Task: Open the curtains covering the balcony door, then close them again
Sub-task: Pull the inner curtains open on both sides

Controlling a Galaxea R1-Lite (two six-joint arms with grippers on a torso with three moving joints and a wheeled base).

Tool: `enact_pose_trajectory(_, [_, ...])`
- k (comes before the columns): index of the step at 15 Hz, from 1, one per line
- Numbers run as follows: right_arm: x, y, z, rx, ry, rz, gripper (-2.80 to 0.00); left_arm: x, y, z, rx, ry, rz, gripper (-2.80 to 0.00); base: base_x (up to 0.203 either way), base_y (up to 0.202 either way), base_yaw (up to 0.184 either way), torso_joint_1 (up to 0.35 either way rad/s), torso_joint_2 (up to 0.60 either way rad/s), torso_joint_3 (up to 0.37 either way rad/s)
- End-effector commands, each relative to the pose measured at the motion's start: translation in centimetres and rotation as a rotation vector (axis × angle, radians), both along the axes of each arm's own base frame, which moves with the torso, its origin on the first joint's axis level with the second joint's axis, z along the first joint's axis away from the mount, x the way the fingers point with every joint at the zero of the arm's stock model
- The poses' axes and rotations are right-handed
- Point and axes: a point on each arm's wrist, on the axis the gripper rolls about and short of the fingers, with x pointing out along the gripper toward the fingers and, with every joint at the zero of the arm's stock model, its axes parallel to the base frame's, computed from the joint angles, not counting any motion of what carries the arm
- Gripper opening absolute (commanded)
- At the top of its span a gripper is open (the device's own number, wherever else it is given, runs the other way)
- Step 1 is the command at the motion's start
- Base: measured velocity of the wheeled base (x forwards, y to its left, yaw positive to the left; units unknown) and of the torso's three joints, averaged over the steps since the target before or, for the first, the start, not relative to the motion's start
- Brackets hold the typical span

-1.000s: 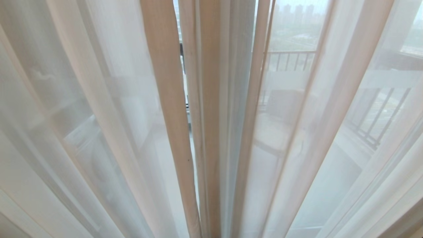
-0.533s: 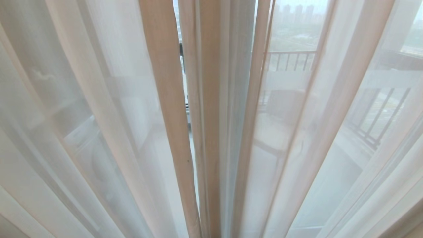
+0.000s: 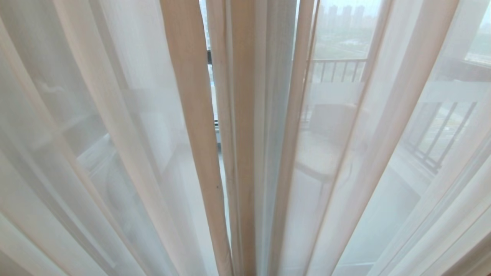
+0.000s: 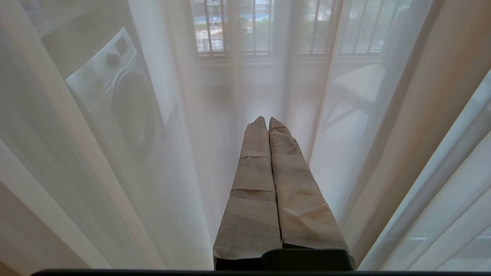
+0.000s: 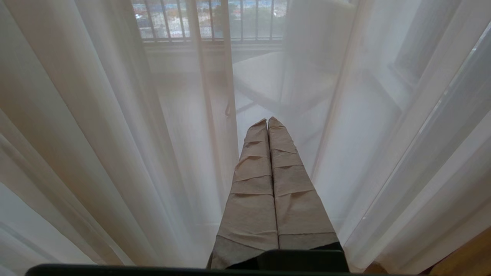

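- Left gripper: 2 tape-wrapped fingers pressed together, holding nothing, tips pointing at the sheer curtains, contact not clear.
- Right gripper: fingers likewise pressed together, empty, aimed at the sheer folds.
- Neither gripper seen in head view.
- Curtains drawn across the whole head view, thick tan folds bunched at centre, sheer white either side.
- Narrow slit between centre folds, dark door frame showing through it.
- Through the sheer, left wrist view: washer to one side, railing beyond.
- Through the sheer, right wrist view: pale chair, railing behind it.
- Head view: railing and hazy buildings past the glass.
- Wood floor at corner of right wrist view.
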Motion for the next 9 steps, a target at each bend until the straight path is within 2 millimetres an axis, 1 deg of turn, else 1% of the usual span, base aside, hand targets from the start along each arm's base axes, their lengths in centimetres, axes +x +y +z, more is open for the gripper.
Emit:
enact_pose_trajectory(1, [0.0, 0.0, 0.0, 0.0, 0.0, 0.0, -2.8, -0.01, 0.0, 0.0, -0.002, 0.0, 0.002, -2.8, 0.0, 0.0, 0.0, 0.0, 0.0, 0.0])
enact_pose_trajectory(9, [0.0, 0.0, 0.0, 0.0, 0.0, 0.001, -2.8, -0.03, 0.0, 0.06, -0.003, 0.0, -0.001, -2.8, 0.0, 0.0, 0.0, 0.0, 0.0, 0.0])
